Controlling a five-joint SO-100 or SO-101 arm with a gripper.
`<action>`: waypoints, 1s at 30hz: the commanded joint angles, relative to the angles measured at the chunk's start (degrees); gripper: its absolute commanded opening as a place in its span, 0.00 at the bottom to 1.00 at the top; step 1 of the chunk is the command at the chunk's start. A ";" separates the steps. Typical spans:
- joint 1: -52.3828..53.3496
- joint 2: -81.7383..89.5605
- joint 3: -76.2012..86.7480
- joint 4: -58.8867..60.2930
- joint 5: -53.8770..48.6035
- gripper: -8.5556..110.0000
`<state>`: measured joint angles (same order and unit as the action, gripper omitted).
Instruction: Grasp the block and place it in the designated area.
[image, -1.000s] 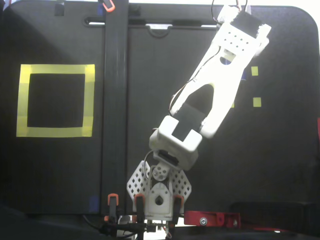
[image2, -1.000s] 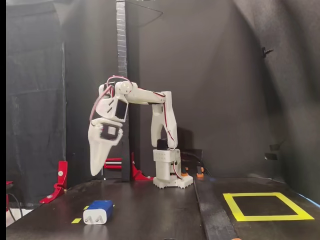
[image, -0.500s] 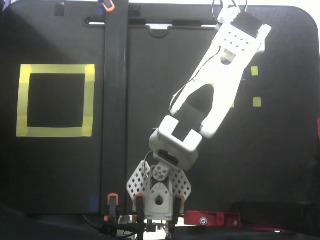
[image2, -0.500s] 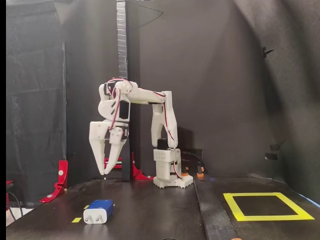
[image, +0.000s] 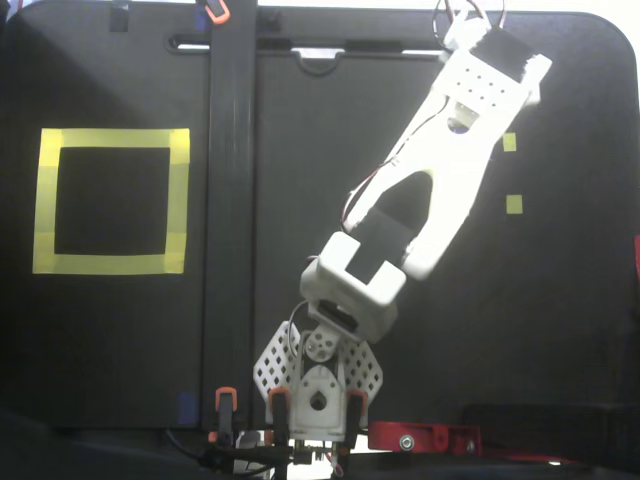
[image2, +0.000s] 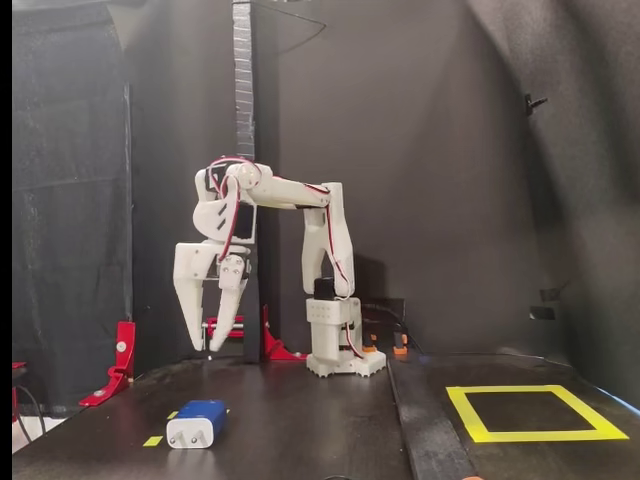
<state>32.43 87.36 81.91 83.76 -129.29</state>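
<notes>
Dark-blue block (image2: 197, 422) with white end — yellow-taped designated area (image2: 535, 413)

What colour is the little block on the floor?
Dark blue with a white end, seen best in the side-on fixed view.

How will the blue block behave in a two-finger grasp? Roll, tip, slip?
The block lies flat on its broad face, so it probably won't roll or tip when nudged. Its rounded, smooth-looking shell may slip between the fingers unless squeezed across the flat sides. It looks rigid and probably light. The gripper hangs open above it.
</notes>
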 joint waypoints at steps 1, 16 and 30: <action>1.14 0.44 -2.20 -0.70 -1.05 0.35; 3.34 -1.58 -2.20 -3.78 -2.37 0.42; 2.99 -10.72 -2.11 -8.44 -2.37 0.42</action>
<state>35.51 77.08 81.91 76.82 -131.22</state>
